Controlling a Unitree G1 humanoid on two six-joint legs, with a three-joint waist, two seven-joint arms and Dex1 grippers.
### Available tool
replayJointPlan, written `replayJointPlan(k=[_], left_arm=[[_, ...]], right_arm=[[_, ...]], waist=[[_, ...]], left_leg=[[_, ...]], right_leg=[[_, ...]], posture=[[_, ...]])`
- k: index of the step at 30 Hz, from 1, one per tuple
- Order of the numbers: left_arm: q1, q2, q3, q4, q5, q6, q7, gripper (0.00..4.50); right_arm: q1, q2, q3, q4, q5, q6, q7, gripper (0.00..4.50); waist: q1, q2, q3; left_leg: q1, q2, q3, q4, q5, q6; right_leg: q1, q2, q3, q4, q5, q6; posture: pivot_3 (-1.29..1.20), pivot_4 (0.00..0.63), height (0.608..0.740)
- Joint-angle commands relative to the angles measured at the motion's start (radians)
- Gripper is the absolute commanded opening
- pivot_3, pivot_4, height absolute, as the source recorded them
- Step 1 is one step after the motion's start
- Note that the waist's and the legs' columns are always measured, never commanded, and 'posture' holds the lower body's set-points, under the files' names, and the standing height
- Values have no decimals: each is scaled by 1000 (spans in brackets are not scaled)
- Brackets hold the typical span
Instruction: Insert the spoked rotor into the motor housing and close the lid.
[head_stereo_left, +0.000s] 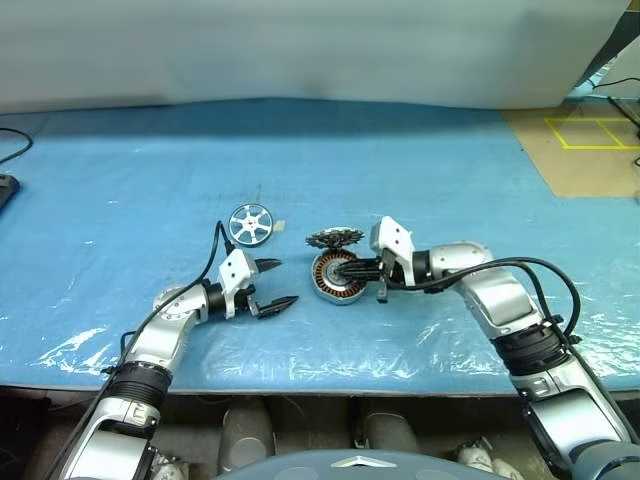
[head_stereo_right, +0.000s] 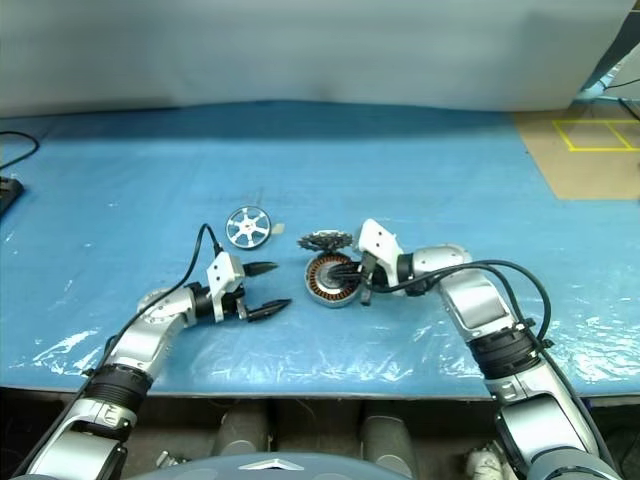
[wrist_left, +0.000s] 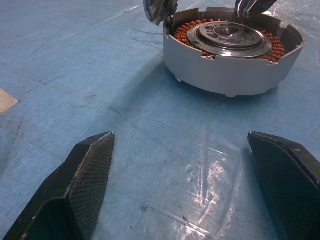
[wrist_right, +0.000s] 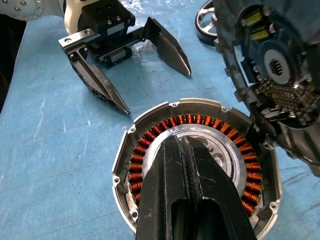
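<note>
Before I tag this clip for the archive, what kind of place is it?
Probably a lab or workshop test bench: a table under a blue plastic sheet, yellow tape marks on a tan patch at its far right corner, and motor parts laid out, an open motor housing and a spoked rotor.

No writing, label, brand or number can be read anywhere in these views; the only sign-like marking is a set of yellow taped lines forming a rectangle (head_stereo_left: 590, 133) on the tan patch at the far right corner of the blue plastic-covered table (head_stereo_left: 150, 180), and it carries no letters or figures.
</note>
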Motion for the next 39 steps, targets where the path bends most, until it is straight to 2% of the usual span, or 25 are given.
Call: replayJointPlan(k=[1,7,17,24,39], left_arm=[[14,6,-5,21,12,11,6,4500],[12,6,-6,23,11,11,4,4500],[10,6,-5,21,11,14,6,4500],[10,3,-5,26,12,11,8,4500],[12,-1,-7,42,16,-4,11,4500]], right_arm=[[8,-6,10,-15,-5,-9,8,31],[13,4,33,46,-63,-22,-41,31],[17,-25,23,-9,-33,0,3,31],[20,-46,89,84,-147,-32,-40,31],[11,-59,152,144,-224,-27,-80,31]], waist=[[0,0,0],[0,0,0],[0,0,0],[0,0,-1],[-1,0,-9]], left_leg=[[0,0,0,0,0,0],[1,0,0,0,0,0],[1,0,0,0,0,0],[2,0,0,0,0,0],[13,0,0,-1,-1,1]], right_leg=[[0,0,0,0,0,0],[1,0,0,0,0,0],[1,0,0,0,0,0],[2,0,0,0,0,0],[11,0,2,-1,0,1]], posture=[[0,150,740],[0,150,740],[0,150,740],[0,150,740],[0,150,740]])
